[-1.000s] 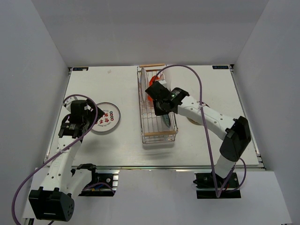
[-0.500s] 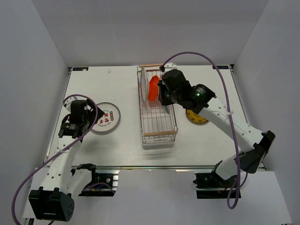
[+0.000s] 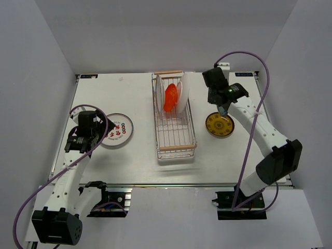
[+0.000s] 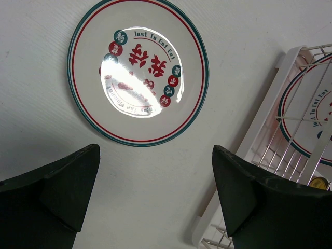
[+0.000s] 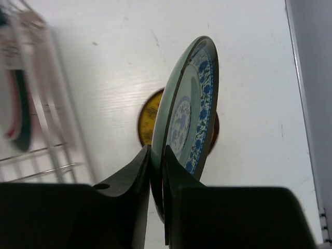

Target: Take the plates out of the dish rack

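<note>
The dish rack (image 3: 175, 136) stands mid-table and holds an upright orange-red plate (image 3: 169, 97) between two white plates (image 3: 181, 91). My right gripper (image 3: 222, 106) is right of the rack, above the yellow patterned plate (image 3: 219, 125) lying on the table. In the right wrist view it (image 5: 156, 153) is shut on the rim of the teal patterned plate (image 5: 193, 106), held on edge, with the yellow plate (image 5: 147, 120) behind it. My left gripper (image 3: 86, 127) is open and empty, above the left edge of the white plate with red marks (image 4: 137, 72) lying flat on the table.
In the left wrist view the rack's white base edge (image 4: 262, 124) and a teal-rimmed white plate (image 4: 311, 122) show at the right. White walls enclose the table at the back and both sides.
My right gripper has lifted the teal plate out of the rack and swung right, over the yellow plate. The left arm has not moved.
</note>
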Motion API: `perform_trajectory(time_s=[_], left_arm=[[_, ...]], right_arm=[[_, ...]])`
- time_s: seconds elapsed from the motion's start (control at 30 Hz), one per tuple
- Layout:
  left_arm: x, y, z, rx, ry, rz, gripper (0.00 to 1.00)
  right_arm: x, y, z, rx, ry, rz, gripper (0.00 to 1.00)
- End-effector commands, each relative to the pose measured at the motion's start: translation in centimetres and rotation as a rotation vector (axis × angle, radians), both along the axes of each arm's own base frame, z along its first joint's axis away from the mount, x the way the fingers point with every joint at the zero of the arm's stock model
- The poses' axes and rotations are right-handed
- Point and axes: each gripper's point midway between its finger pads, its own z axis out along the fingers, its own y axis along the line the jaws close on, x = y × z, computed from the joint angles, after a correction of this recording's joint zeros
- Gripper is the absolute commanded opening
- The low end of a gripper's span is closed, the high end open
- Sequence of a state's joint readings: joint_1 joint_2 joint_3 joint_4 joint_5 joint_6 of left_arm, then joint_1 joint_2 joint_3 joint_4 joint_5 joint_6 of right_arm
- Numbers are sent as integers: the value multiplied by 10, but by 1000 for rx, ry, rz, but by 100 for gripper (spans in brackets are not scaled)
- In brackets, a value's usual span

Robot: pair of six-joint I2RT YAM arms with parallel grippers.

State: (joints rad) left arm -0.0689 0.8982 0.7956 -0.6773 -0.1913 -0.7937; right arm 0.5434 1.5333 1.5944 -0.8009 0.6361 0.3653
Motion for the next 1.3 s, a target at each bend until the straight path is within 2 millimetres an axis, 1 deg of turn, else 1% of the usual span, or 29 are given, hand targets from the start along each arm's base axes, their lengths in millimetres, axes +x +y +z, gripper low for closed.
perform_trajectory(time_s=[0.0,0.07,0.1,0.13,0.17,0.2,0.27,0.3,0.37,0.4,0.43,0.53,0.57,0.6,0.63,0.73,0.8,0.83,1.0,1.17,1.23,1.27], left_arm=[[3,1,9,13,-22,1,98],[4,1,8,11,-24,-1,98],[5,1,8,11,-24,-3,98],[5,0,8,11,-25,-6,98],[4,0,7,11,-19,-6,98],[4,2,7,16,-18,0,98],[4,2,6,17,-17,5,98],[4,3,5,19,-14,7,98],[4,3,6,20,-19,9,98],[4,4,5,22,-16,10,98],[3,4,5,23,-16,11,98],[4,2,5,15,-17,5,98],[5,2,4,14,-18,2,98],[4,1,4,12,-17,0,98],[4,1,3,13,-15,1,98],[4,2,3,15,-11,2,98],[4,1,3,13,-12,0,98],[4,1,2,13,-11,0,98],[4,2,3,15,-14,2,98],[3,2,0,13,-7,4,98],[3,2,0,14,-6,3,98],[3,2,-1,13,-5,4,98]], right_arm=[[12,-15,-42,-30,88,-34,5],[17,-14,-57,-33,128,-24,4],[21,-15,-72,-44,166,-29,5],[23,-17,-79,-50,183,-38,4],[23,-16,-86,-59,207,-35,3],[27,-13,-98,-66,241,-27,3],[29,-15,-109,-80,271,-33,2],[31,-17,-119,-103,292,-44,2],[33,-20,-124,-112,309,-65,4],[34,-22,-133,-126,333,-71,5],[36,-21,-134,-123,332,-78,6],[33,-22,-145,-133,372,-85,11],[33,-19,-149,-126,383,-81,15],[32,-18,-151,-126,390,-76,17],[32,-18,-154,-119,397,-80,21],[28,-14,-161,-109,418,-74,31],[27,-14,-165,-103,429,-76,40],[26,-15,-166,-103,430,-82,46],[23,-13,-169,-90,430,-76,50],[22,-15,-174,-71,432,-79,50],[21,-17,-177,-70,440,-82,54],[21,-20,-178,-67,440,-92,58]])
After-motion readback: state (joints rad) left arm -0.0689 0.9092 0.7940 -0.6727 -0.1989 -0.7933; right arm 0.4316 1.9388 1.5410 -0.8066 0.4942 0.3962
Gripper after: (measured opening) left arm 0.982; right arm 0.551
